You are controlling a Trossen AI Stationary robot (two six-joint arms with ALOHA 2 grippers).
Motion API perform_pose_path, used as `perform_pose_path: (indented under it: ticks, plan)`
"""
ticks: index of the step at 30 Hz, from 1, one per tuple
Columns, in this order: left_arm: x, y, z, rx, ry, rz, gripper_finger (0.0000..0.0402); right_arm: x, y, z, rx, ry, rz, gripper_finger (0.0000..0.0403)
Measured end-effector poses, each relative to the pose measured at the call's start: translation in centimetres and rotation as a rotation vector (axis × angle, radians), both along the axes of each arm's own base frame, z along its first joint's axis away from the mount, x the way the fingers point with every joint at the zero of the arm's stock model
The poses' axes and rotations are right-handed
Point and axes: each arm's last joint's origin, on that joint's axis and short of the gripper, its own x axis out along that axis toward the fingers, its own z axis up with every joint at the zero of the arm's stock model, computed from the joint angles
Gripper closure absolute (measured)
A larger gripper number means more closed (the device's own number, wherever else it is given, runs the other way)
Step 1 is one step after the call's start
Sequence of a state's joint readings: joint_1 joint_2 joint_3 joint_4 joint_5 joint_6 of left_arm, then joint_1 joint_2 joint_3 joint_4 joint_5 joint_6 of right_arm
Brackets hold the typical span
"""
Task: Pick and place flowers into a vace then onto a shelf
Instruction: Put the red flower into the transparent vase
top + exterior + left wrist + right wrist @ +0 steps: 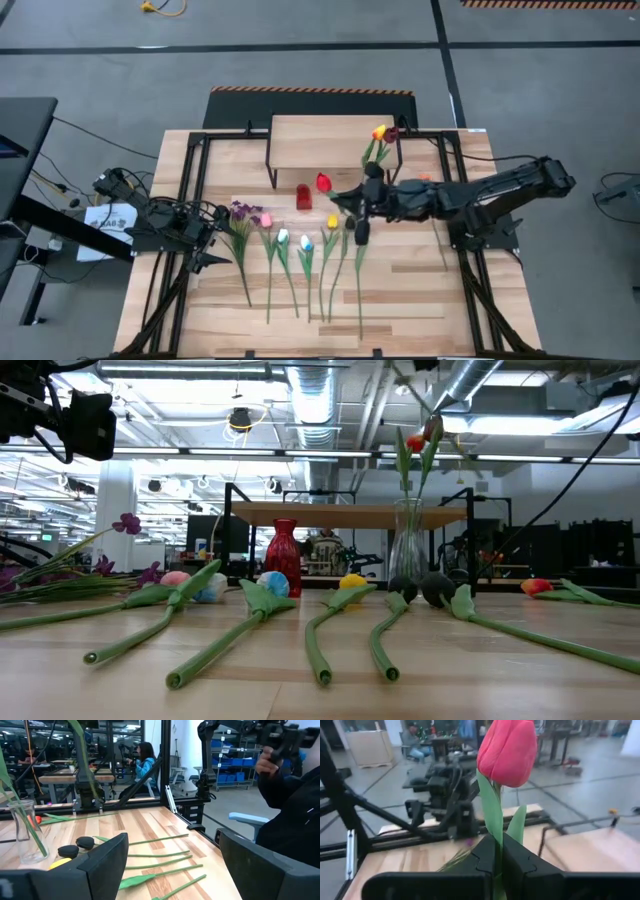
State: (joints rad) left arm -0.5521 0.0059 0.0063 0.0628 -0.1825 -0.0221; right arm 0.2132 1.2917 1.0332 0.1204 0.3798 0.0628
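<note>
My right gripper (342,201) is raised over the table's middle, shut on a red tulip (508,751) whose head shows beside the small red vase (303,197). A clear glass vase (407,550) near the shelf (330,135) holds two tulips (382,133). Several flowers (300,250) lie in a row on the planks with their stems toward the near edge. A purple sprig (240,210) lies at the row's left end. An orange tulip (425,180) lies partly under the right arm. My left gripper (172,870) stands open and level at the table's left side (205,262). My right gripper pinches the red tulip's green stem and leaf just below the head (495,827) between its two fingers. The fingers (520,862) come in level from the table's right and lie across the stem. The tulip stands upright above them, lifted clear; its lower stem hangs below them.
Black frame rails (190,170) run along both table sides. In the left wrist view a person's dark sleeve and hand (280,770) show close beyond the table, and another person sits farther back. There is bare plank near the front edge (420,310).
</note>
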Motion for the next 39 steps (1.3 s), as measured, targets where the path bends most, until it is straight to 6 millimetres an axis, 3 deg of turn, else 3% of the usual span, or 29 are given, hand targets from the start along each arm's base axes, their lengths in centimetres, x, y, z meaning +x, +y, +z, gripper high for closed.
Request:
perform_pose_path:
  ticks: [11,22,31,39]
  plan:
    - [0.0,0.0,0.0,0.0,0.0,0.0,0.0099,-3.8,-0.8,3.8,-0.104,-0.123,-0.062,0.0393]
    - [0.0,0.0,0.0,0.0,0.0,0.0,0.0099,-6.3,-1.5,4.8,-0.128,-0.103,-0.125,0.0391]
    - [0.0,0.0,0.0,0.0,0.0,0.0,0.0099,-9.3,-2.5,3.0,-0.118,-0.132,-0.24,0.0391]
    - [0.0,0.0,0.0,0.0,0.0,0.0,0.0099,-11.0,-3.0,0.4,-0.101,-0.273,-0.258,0.0391]
